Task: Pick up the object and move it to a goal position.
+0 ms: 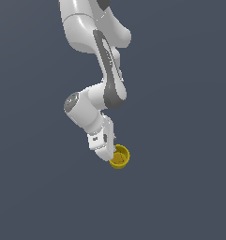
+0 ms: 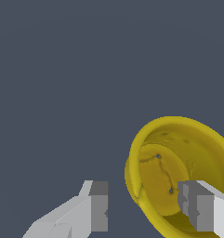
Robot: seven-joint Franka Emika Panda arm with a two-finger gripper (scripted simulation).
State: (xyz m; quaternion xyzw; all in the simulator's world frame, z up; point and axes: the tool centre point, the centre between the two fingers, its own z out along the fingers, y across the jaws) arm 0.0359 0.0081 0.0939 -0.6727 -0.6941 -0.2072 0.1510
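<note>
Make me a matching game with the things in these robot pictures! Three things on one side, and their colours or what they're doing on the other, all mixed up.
Things:
1. cup
2. tool
3. arm

Descriptions:
A. white and grey, reaching down from above in the exterior view
B. yellow, round, with its open top showing
C. open, with one finger beside the cup and the other over the cup's mouth in the wrist view

Right pairs: 1-B, 2-C, 3-A
</note>
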